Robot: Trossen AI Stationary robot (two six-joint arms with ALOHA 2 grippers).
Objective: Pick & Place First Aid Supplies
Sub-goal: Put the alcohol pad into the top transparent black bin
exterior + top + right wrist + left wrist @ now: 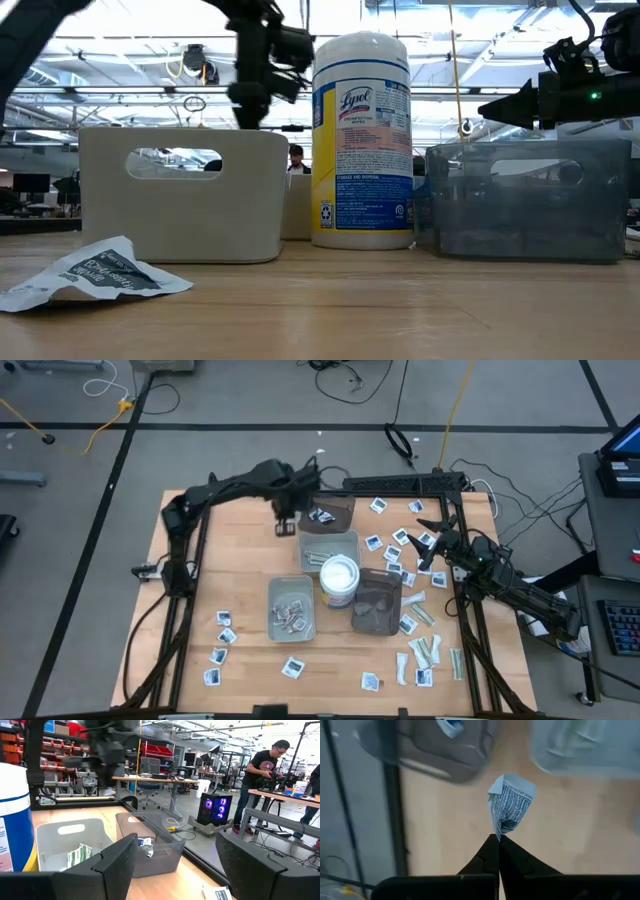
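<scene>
My left gripper (285, 520) hangs above the table just left of the far dark tray (345, 518), shut on a square white packet with dark print (511, 804). That tray has two packets (322, 515) in it. My right gripper (432, 548) is open and hovers over the scattered packets (400, 540) at the table's right side; in its wrist view the wide-apart fingers (117, 862) touch nothing. More packets lie flat near the left corner (220, 640), and pale green strips (425, 652) lie near the right corner. My left gripper pinches the square packet by one lower corner (496, 831) between its two fingertips (490, 851). The fingers point down at the table from above. The packet is lifted clear of the wood and sticks out beyond the tips, slightly curled.
A grey tray (345, 540) with strips, a second grey tray (272, 622), a dark tray (378, 622) and the round white tub (339, 580) crowd the table's middle. One crumpled packet (95, 270) lies near the near edge. A person (262, 770) stands beyond the table.
</scene>
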